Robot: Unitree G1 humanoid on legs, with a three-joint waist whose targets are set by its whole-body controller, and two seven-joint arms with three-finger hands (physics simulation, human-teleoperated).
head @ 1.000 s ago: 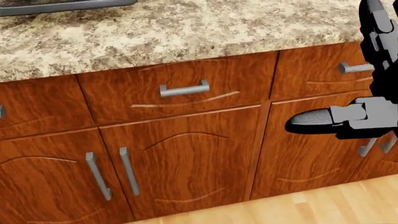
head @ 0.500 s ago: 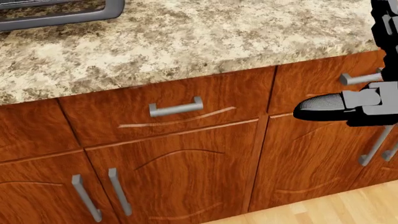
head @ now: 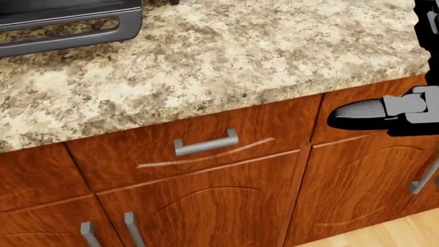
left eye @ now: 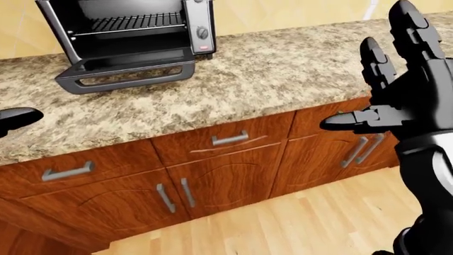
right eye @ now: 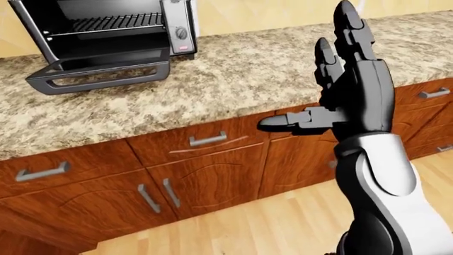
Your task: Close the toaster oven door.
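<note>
The black toaster oven point(left eye: 134, 26) stands on the granite counter point(left eye: 269, 69) at the upper left of the left-eye view. Its door point(left eye: 127, 74) hangs folded down flat, handle toward me, and the rack inside shows. The head view catches only the door's handle edge point(head: 68, 31) at its top left. My right hand point(right eye: 318, 69) is raised at the right, fingers spread and upright, thumb point(head: 356, 114) pointing left, holding nothing and well to the right of the oven. Only one dark fingertip of my left hand point(left eye: 17, 118) shows at the left edge.
Brown wooden cabinets run under the counter, with a drawer handle point(left eye: 230, 139) in the middle and door handles point(left eye: 173, 195) below. A light wood floor point(left eye: 297, 223) fills the bottom of the eye views. A yellow wall rises behind the counter.
The head view has shifted: the counter and cabinets slid down the picture and the oven door's edge has come further in at top left. My right thumb keeps its place at the right.
</note>
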